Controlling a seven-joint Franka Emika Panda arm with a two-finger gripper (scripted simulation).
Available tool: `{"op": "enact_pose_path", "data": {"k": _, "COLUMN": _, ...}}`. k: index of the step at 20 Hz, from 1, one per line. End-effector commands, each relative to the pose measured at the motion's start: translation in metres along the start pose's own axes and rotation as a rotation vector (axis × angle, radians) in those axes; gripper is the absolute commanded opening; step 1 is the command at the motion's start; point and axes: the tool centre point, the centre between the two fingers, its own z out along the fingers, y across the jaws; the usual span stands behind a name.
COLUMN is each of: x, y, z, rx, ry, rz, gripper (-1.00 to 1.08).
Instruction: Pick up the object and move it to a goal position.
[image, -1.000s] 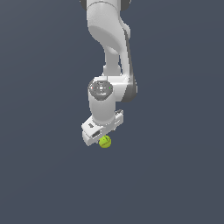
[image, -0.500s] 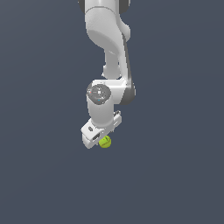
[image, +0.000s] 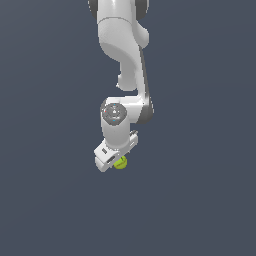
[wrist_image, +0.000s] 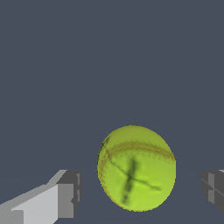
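Observation:
The object, a small yellow-green ball (image: 121, 162) with dark curved seam lines, lies on the flat grey ground. In the exterior view my white gripper (image: 113, 159) is low over it and covers part of it. In the wrist view the ball (wrist_image: 136, 168) sits between my two fingertips. One finger (wrist_image: 65, 199) and the other finger (wrist_image: 213, 186) each stand apart from the ball with a gap. The gripper (wrist_image: 140, 192) is open and holds nothing.
The white arm (image: 122, 55) reaches down from the top of the exterior view. Plain dark grey ground (image: 200, 200) lies all around, and no other object shows.
The gripper has come down a little around the ball. The ball has stayed where it was.

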Motion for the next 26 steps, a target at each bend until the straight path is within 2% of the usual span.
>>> {"op": "enact_pose_path", "data": {"k": 1, "x": 0.0, "y": -0.001, "z": 0.014, "rx": 0.001, "ry": -0.001, "rz": -0.002, "gripper": 1.0}}
{"op": "enact_pose_path", "data": {"k": 8, "x": 0.0, "y": 0.0, "z": 0.027, "rx": 0.001, "ry": -0.001, "rz": -0.002, "gripper": 1.0}}
{"op": "enact_pose_path", "data": {"k": 9, "x": 0.0, "y": 0.0, "z": 0.027, "rx": 0.001, "ry": -0.001, "rz": -0.002, "gripper": -1.0}}
{"op": "enact_pose_path", "data": {"k": 20, "x": 0.0, "y": 0.0, "z": 0.026, "rx": 0.001, "ry": -0.001, "rz": -0.002, "gripper": -1.0}}
{"op": "enact_pose_path", "data": {"k": 26, "x": -0.005, "y": 0.008, "z": 0.007, "rx": 0.001, "ry": -0.001, "rz": -0.002, "gripper": -1.0}}
